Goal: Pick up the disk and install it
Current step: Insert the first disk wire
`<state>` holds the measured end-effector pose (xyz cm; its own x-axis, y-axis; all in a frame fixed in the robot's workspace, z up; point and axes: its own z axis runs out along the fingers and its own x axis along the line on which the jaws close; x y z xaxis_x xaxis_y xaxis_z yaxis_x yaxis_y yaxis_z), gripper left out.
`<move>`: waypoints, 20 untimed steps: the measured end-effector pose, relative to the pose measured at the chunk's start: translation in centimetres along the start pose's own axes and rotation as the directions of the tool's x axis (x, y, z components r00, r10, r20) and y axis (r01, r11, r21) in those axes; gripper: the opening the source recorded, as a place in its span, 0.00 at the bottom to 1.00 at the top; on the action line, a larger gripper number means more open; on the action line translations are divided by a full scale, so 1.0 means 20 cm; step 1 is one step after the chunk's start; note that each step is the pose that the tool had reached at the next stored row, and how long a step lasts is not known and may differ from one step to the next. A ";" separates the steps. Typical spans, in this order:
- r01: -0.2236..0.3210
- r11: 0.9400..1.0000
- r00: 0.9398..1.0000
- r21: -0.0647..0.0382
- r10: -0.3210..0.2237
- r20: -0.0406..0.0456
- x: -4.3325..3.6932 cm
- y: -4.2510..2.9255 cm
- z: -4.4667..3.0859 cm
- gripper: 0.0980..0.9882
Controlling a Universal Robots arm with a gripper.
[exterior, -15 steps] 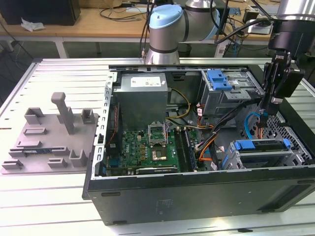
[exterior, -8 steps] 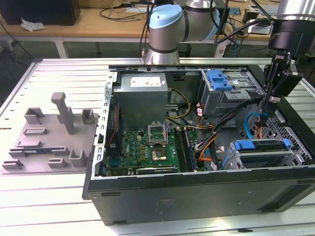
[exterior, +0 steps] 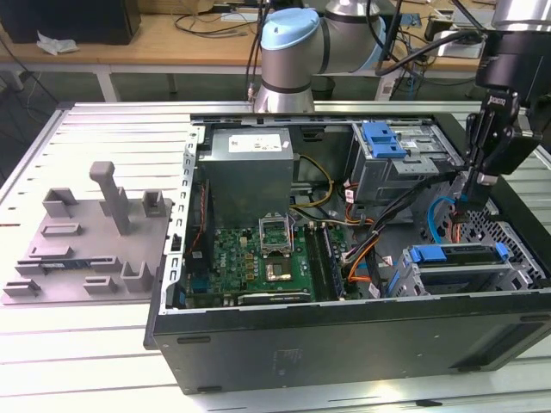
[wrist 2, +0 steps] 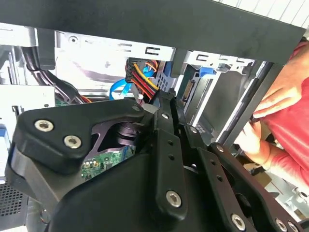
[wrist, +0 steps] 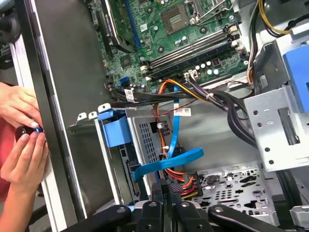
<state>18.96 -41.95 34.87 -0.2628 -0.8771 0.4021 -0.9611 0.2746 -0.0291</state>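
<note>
The disk [exterior: 456, 255] lies in the drive cage at the case's front corner on the exterior view's right; its blue carrier bracket faces up. The same blue bracket [wrist: 115, 128] shows in the first wrist view, slotted in the metal cage. My gripper [exterior: 460, 211] hangs inside the case just above and behind that cage. Its fingers are nearly shut, a small gap between them. In both wrist views the gripper [wrist: 169, 189] [wrist 2: 162, 100] ends right beside a power connector [wrist: 184, 184] with red, yellow and black wires. Whether it pinches the connector, I cannot tell.
A blue flat cable [wrist: 166, 162] loops near the fingertips. The motherboard [exterior: 258, 258] covers part of the case floor, and a second cage with a blue bracket [exterior: 383, 139] stands at the back. A person's hands [wrist: 21, 145] hold a small dark object outside the case. A grey fixture [exterior: 86, 237] lies outside the case.
</note>
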 end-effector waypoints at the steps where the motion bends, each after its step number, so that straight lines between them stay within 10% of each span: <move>1: 0.007 1.000 1.000 0.003 -0.007 0.005 0.008 0.000 -0.001 0.07; 8: 0.031 0.999 0.999 0.006 -0.031 0.033 0.036 0.005 0.008 0.07; 14: 0.050 0.999 0.996 0.008 -0.051 0.076 0.108 -0.003 0.039 0.07; 20: 0.061 0.998 0.994 0.012 -0.062 0.092 0.185 -0.008 0.059 0.07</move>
<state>18.05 -45.70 35.27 -0.2091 -0.9249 0.3175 -0.9764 0.2156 -0.0149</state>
